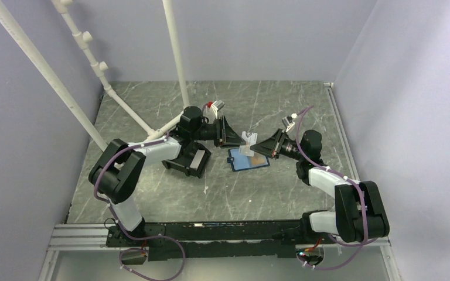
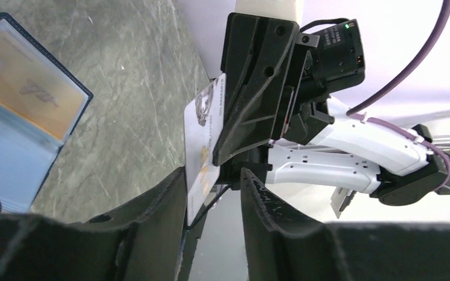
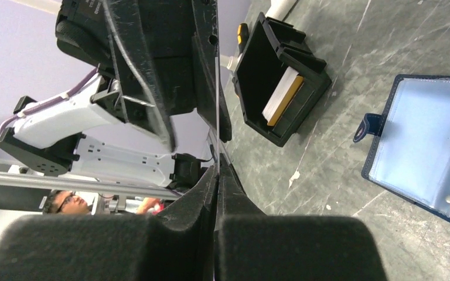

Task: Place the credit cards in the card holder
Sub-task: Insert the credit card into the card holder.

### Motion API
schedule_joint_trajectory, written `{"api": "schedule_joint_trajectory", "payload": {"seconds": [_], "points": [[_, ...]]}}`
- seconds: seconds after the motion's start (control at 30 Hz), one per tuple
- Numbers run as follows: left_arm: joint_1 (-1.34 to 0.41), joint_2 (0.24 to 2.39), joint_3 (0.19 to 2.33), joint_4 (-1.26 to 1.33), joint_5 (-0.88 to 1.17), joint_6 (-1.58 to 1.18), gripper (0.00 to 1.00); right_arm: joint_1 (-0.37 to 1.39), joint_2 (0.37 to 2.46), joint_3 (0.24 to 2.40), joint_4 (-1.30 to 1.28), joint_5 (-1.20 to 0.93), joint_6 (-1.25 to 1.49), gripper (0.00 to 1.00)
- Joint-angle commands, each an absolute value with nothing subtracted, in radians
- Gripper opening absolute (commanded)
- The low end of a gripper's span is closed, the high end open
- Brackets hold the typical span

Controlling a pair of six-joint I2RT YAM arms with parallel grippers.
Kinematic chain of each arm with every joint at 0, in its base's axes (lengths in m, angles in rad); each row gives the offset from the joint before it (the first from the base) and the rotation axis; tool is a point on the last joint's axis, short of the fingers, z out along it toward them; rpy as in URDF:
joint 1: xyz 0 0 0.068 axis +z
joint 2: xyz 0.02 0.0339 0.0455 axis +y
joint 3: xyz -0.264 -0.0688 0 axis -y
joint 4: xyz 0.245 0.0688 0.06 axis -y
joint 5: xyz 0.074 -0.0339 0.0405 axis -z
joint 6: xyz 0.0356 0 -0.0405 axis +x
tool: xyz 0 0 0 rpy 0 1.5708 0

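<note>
Tools are meeting above the middle of the worktop (image 1: 170, 199). My right tool (image 3: 217, 171) is pinching the pale card (image 2: 202, 134) between closed fingers, and the card is standing on edge, up off the surface. My left tool (image 2: 212, 175) is facing it with jaws parted. The card's lower end is sitting in that gap, close against one finger; I cannot tell whether it is touching.

The card holder (image 1: 241, 159) is lying open on the worktop below the two tools, showing its light blue inside, with the snap tab on the side facing the black bin (image 3: 256, 70). The orange-tan card (image 2: 26, 88) is sitting in one of the holder's pockets. The bin is standing beside the left arm, not touching the holder, and is holding a white-and-orange slab (image 3: 282, 96).
</note>
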State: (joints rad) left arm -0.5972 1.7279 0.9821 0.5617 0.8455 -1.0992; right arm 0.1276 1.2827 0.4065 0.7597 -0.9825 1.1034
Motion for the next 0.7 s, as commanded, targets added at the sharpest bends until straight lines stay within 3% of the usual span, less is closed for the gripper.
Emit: {"api": "schedule_joint_trajectory", "payload": {"seconds": [0.0,0.17,0.3,0.33,0.43,0.5,0.67], "points": [[-0.603,1.755,1.025,0.615,0.876,-1.116,0.32,0.123,1.27,0.44,0.771,-1.027,1.055,0.0],[-0.604,1.766,1.037,0.637,0.891,-1.113,0.23,0.123,1.284,0.446,0.804,-1.055,1.074,0.0],[-0.605,1.754,1.044,0.584,0.867,-1.074,0.01,0.123,1.299,0.511,0.581,-1.051,0.938,0.0],[-0.605,1.746,1.047,0.537,0.845,-1.043,0.0,0.121,1.3,0.546,0.449,-1.014,0.836,0.08],[-0.606,1.726,1.078,0.264,0.71,-0.919,0.0,0.118,1.319,0.699,-0.065,-0.68,0.536,0.6],[-0.606,1.735,1.092,0.146,0.643,-0.874,0.0,0.117,1.364,0.755,-0.176,-0.549,0.465,0.65],[-0.617,1.801,1.1,0.158,0.615,-0.901,0.0,0.175,1.45,0.821,-0.195,-0.362,0.437,0.64]]}}
